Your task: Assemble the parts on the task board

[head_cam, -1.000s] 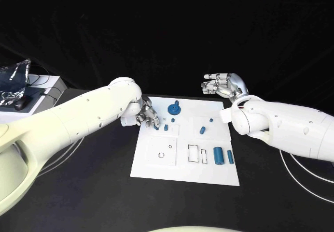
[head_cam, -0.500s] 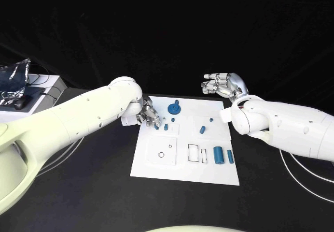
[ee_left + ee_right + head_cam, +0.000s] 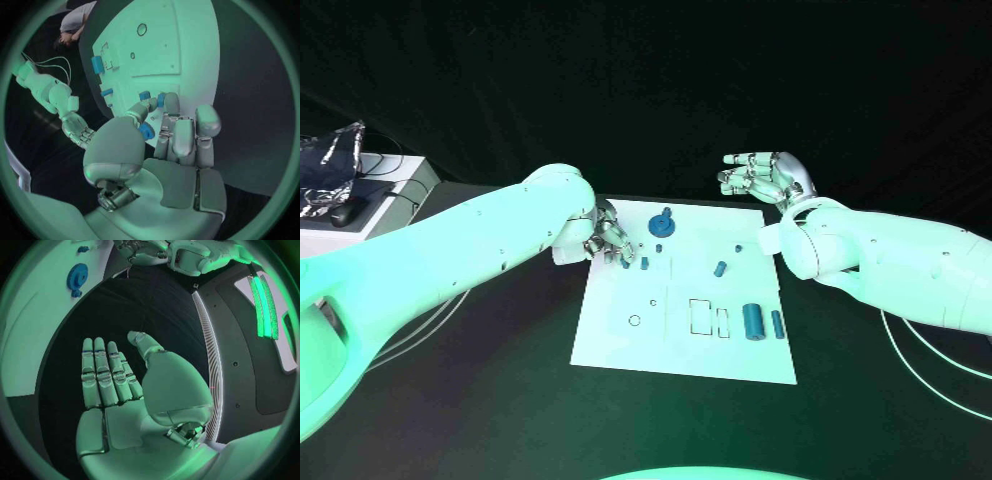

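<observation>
The white task board lies in the middle of the black table. My left hand hangs over its far left part, fingers pointing down. Its thumb and a fingertip sit on either side of a small blue piece, also seen as the blue piece at the fingertips; whether they grip it is unclear. A second small piece lies just beside it. A blue gear stands near the far edge. My right hand is raised beyond the board's far right corner, fingers apart, holding nothing.
Two blue cylinders lie side by side at the board's right, next to rectangular slots. Another blue piece lies mid-right. A white box with a foil bag stands at the table's far left. White cables run along the right.
</observation>
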Robot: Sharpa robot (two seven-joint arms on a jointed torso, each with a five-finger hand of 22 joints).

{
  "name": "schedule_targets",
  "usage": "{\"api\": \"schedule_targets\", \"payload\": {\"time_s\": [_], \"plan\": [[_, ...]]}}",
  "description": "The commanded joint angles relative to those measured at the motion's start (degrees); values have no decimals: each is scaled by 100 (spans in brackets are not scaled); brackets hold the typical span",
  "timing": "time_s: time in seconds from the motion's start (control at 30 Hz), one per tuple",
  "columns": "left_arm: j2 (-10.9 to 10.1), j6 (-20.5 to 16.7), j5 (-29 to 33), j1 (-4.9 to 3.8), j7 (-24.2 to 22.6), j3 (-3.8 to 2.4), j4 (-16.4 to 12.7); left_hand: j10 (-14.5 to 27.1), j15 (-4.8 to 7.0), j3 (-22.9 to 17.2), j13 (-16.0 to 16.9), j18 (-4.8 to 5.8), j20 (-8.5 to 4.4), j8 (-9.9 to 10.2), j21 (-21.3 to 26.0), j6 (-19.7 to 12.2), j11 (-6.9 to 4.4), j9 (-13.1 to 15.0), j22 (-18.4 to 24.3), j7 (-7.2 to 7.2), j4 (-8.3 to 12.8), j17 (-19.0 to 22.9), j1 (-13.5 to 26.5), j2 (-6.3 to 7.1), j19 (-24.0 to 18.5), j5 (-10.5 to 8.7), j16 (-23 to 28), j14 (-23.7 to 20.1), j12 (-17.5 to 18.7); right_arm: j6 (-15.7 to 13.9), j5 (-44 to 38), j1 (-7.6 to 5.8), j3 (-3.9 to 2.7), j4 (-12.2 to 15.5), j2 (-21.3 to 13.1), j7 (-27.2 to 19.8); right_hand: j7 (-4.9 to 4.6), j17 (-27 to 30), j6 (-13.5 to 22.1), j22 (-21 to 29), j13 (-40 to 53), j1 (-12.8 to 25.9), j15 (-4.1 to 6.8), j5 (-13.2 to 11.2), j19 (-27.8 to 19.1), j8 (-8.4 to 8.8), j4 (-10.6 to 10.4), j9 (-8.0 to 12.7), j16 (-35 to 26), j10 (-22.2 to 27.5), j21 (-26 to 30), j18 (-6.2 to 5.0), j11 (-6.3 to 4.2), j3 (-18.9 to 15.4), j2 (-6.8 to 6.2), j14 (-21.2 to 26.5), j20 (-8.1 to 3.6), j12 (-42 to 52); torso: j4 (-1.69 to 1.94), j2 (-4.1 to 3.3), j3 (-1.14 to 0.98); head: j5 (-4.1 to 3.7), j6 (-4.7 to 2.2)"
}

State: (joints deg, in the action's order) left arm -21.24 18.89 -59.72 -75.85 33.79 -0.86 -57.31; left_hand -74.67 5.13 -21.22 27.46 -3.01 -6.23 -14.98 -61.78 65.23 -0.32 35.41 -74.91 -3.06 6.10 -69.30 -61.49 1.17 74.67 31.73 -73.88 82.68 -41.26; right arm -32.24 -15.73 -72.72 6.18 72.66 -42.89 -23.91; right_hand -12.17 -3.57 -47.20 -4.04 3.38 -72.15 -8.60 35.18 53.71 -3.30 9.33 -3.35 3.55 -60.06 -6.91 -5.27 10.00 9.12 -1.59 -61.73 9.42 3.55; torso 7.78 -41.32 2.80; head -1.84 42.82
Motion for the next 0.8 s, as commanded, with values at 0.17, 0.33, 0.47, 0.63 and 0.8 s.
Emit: {"api": "schedule_targets", "payload": {"time_s": [0.17, 0.33, 0.47, 0.63, 0.8], "plan": [[-5, -147, -213, 65, -50, 34, -67, -410, 42, -240, -7, 72, -8, -72, -58, 318, -361, 0, -498, 313, 155, -8, -160, -120, 69, 23, -28, 10, 48, 99, -52, 9, -1, 10, -3, -47, -74, 7, -4, -1, -8, 36, -1, 18, -37, 14, 7, 3, -9, 27, 16, 79, -19, 16, 2, 20, -8, -9, -2, -4, 2, 9, -12], [-24, -145, -269, 69, -31, 40, -72, -425, 46, -369, -6, 83, -22, -133, -91, 306, -366, 1, -508, 314, 170, -16, -141, -72, 85, 37, -43, 13, 55, 99, -52, 12, -1, 11, -5, -47, -74, 7, -4, -1, -8, 36, -1, 18, -37, 14, 7, 3, -9, 27, 16, 79, -19, 16, 2, 20, -8, -9, -1, -11, 1, 17, -5], [-39, -162, -339, 71, -12, 43, -78, -438, 50, -485, -8, 95, -33, -189, -121, 292, -371, 2, -517, 319, 168, -24, -121, -35, 96, 38, -58, 15, 63, 103, -52, 14, -1, 12, -3, -48, -74, 7, -4, -1, -8, 36, -1, 18, -37, 14, 7, 3, -9, 27, 16, 79, -19, 16, 2, 20, -8, -9, -3, -10, 1, 19, -2], [-59, -182, -383, 72, 9, 45, -94, -450, 54, -542, -9, 103, -43, -222, -141, 286, -376, 3, -521, 322, 175, -28, -104, -17, 107, 46, -65, 16, 63, 104, -52, 16, -1, 16, -9, -50, -74, 7, -4, -1, -8, 36, -1, 18, -37, 14, 7, 3, -9, 27, 16, 79, -19, 16, 2, 20, -8, -9, -5, -15, 0, 24, 5], [-78, -175, -375, 75, 23, 45, -139, -453, 57, -556, -9, 105, -47, -229, -155, 284, -378, 3, -526, 322, 177, -28, -99, -16, 116, 51, -66, 16, 63, 104, -52, 17, -1, 19, -14, -51, -74, 7, -4, -1, -8, 36, -1, 18, -37, 14, 7, 3, -9, 27, 16, 79, -19, 16, 2, 20, -8, -9, -3, -10, 0, 18, 10]]}}
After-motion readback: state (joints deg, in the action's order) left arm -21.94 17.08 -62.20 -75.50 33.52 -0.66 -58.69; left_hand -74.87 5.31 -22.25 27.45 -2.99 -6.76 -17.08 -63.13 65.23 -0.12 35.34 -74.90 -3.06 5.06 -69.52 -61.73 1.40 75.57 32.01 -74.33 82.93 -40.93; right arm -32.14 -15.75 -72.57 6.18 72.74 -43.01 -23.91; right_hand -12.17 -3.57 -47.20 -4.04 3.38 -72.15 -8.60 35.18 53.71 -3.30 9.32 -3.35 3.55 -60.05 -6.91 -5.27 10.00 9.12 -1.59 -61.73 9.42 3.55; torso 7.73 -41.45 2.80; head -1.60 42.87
